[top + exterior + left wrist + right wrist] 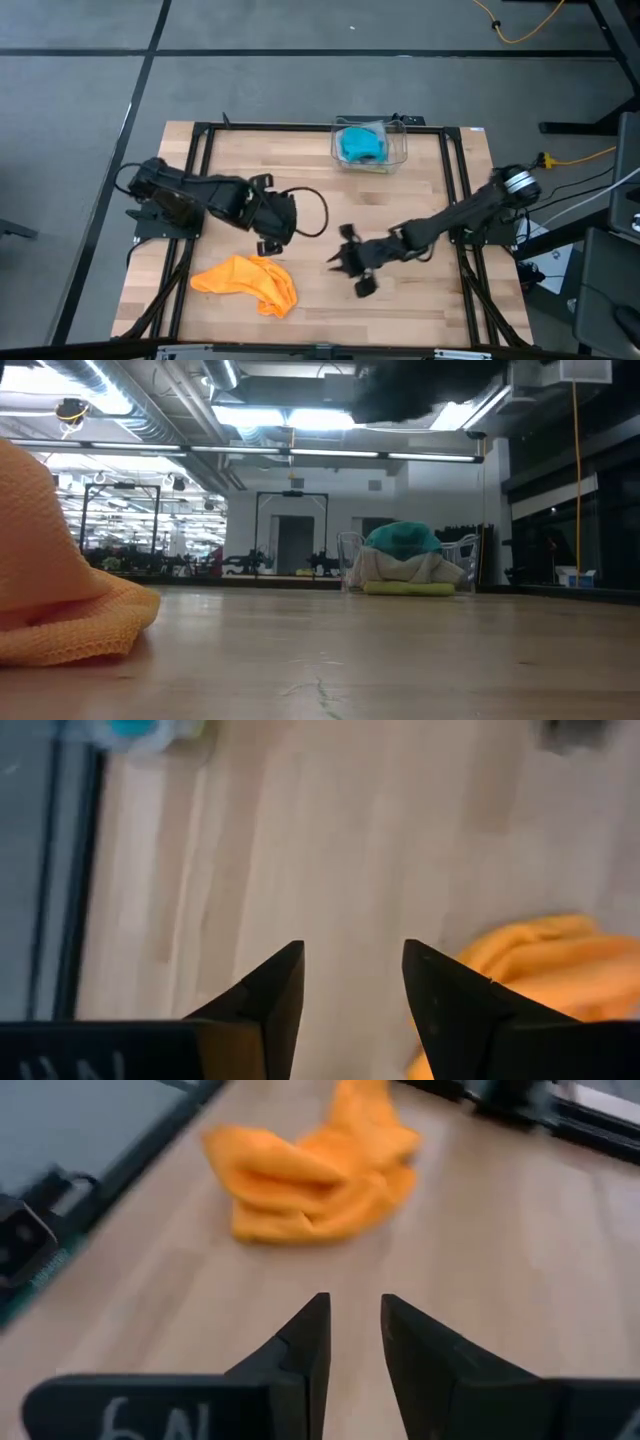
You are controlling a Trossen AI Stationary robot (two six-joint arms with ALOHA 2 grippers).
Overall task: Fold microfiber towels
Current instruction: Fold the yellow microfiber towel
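An orange microfiber towel (247,281) lies crumpled in a loose heap on the wooden table (420,300), near the front edge on the left arm's side, nothing touching it. It looks soft, light and limp, with no stiffness to hold a shape, so it will likely sag and bunch when lifted; the best places to take hold are probably its outer corners or a free edge (the folds hide where those corners are). One orange towel is out on the table. At the back edge stands a clear plastic bin (398,152) holding a teal towel (361,145) on top, with a pale greyish cloth (400,567) and a lime green towel (408,589) seen beneath it in the low view, so four cloths in all, one of each colour. The left gripper (268,243) hovers just behind the orange towel, its two fingers apart and empty. The right gripper (352,271) hangs to the towel's side, apart from it, fingers narrowly parted and holding nothing.
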